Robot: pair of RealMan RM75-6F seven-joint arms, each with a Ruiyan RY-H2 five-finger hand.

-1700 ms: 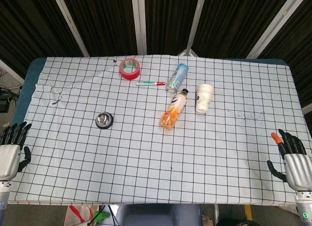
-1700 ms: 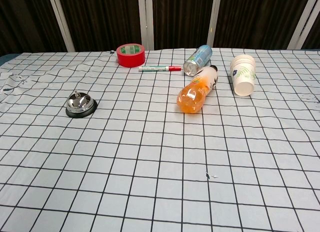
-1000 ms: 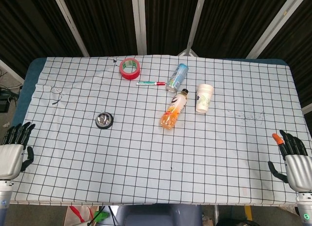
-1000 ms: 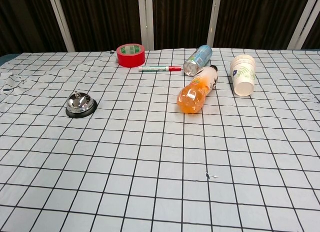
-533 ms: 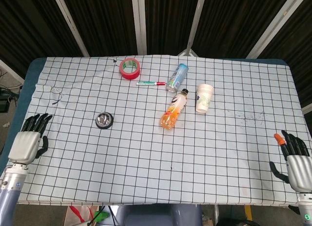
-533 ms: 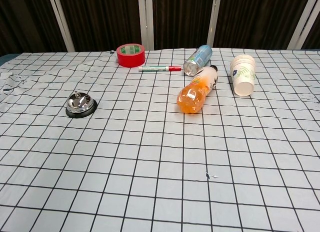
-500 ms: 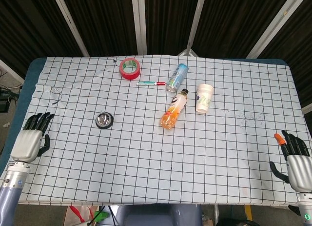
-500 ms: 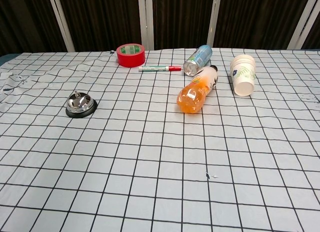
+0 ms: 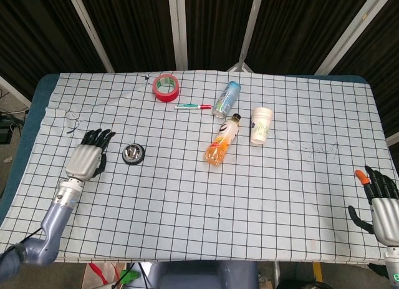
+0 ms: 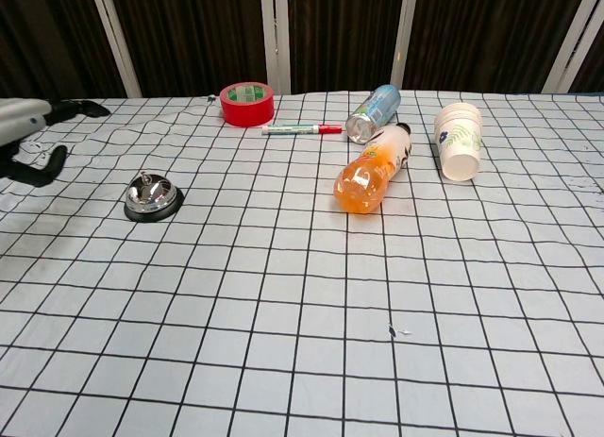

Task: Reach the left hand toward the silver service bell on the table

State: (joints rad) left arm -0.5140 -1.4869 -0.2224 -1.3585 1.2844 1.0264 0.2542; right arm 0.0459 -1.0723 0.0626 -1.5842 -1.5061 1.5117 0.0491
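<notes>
I have the left hand (image 9: 87,158) out over the checked cloth (image 9: 187,201), fingers spread and holding nothing, just beside the silver service bell (image 9: 133,154) and not touching it. The bell sits at the hand's three o'clock, upright on its black base. My right hand (image 9: 381,201) rests at the table's near right edge, fingers apart, empty.

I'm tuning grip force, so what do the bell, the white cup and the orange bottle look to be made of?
Service bell: polished metal dome, mirror-like glints, on a dark base, perhaps plastic.
White cup: matte, probably paper, printed with leaves; ridged rim suggests a nested stack.
Orange bottle: clear, glossy plastic by the look; the orange liquid shows through.
</notes>
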